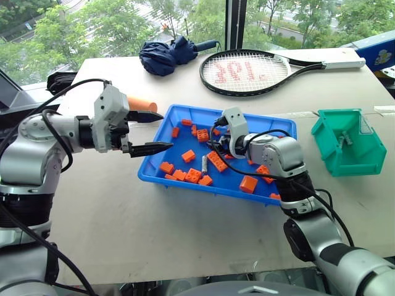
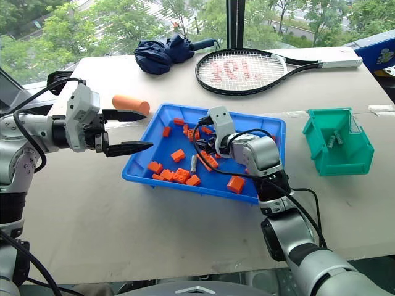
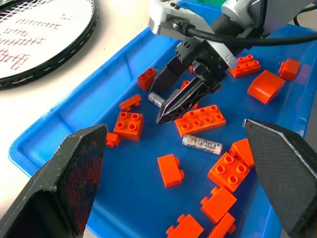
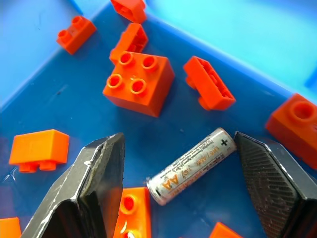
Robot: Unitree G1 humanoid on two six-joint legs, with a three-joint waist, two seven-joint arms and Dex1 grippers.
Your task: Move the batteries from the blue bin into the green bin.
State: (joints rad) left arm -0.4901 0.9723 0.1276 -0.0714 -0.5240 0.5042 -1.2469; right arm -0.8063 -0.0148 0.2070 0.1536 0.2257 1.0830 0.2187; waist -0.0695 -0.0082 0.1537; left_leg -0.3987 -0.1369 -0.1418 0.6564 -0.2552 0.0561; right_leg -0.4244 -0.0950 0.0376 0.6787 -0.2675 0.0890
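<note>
From the head, batteries (image 1: 344, 140) are seen already in the green bin (image 1: 327, 143) at right, while in the right wrist view one battery (image 4: 190, 166) is framed unheld between the right gripper (image 4: 181, 191)'s spread fingers in the blue bin (image 4: 257, 34), and another (image 3: 202, 144) is shown loose by the left wrist.

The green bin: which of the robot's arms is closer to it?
The right. Its gripper is over the blue tray, beside the green bin; the left gripper hovers at the tray's left edge, away from the bin.
</note>
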